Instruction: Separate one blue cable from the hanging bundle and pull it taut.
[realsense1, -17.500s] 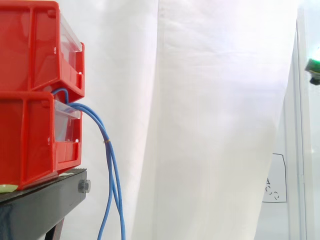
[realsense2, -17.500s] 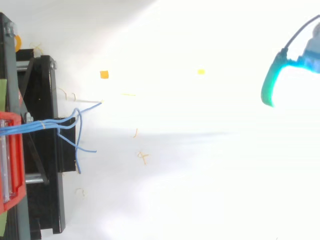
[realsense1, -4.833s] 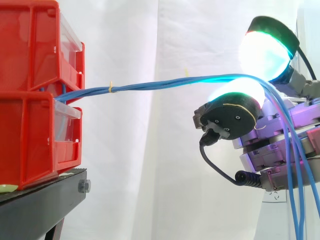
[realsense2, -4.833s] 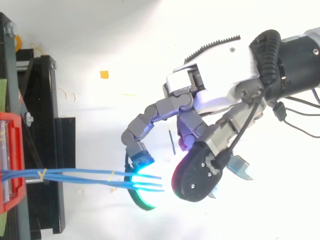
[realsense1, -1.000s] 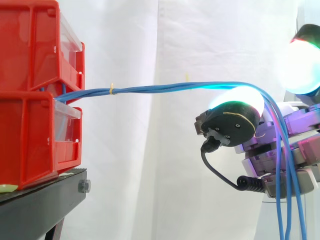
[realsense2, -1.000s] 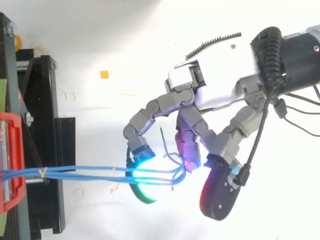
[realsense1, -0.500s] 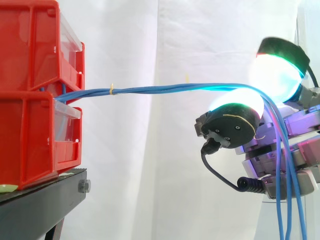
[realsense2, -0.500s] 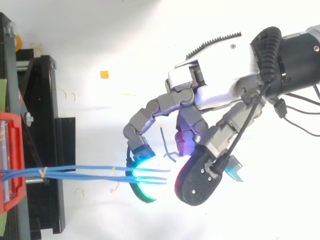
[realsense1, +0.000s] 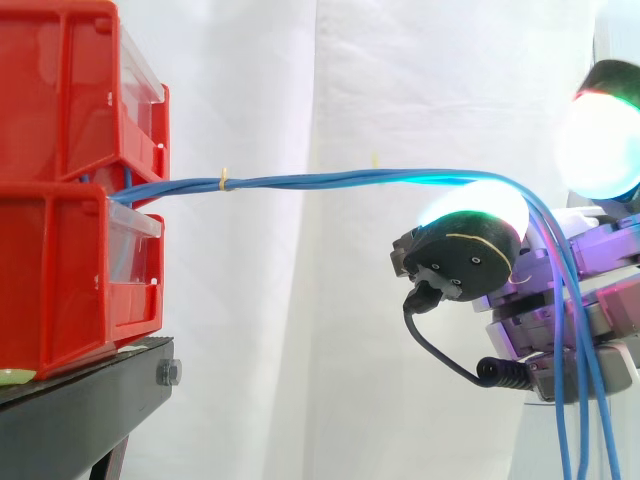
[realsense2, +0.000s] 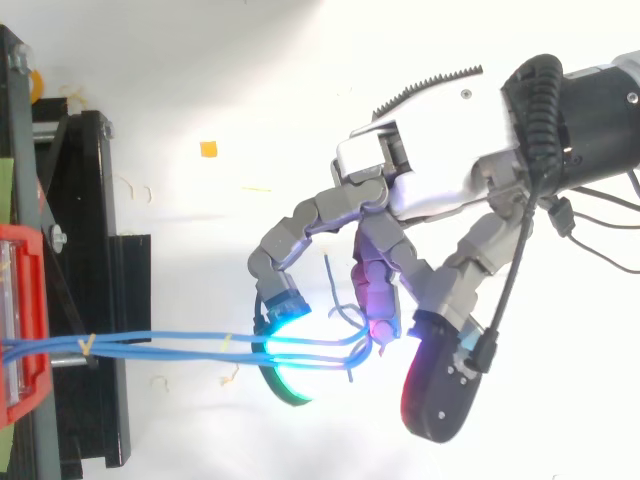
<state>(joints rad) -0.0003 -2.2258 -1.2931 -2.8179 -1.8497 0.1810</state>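
Cables: blue cables (realsense1: 330, 180) run level from the red bins (realsense1: 60, 190) to the hand (realsense2: 440, 190), bend over one pad (realsense1: 470, 205), then hang down | Fingers: curled, hooking all of them; thumb (realsense2: 440, 390) stands apart | I judge: strands lie side by side across that pad, none separated yet.

Two stacked red bins (realsense1: 60, 250) are sitting near the right edge of a black stand (realsense1: 90, 405) before a white curtain (realsense1: 400, 90), and a small orange scrap (realsense2: 208, 149) is lying on the white floor (realsense2: 300, 60).
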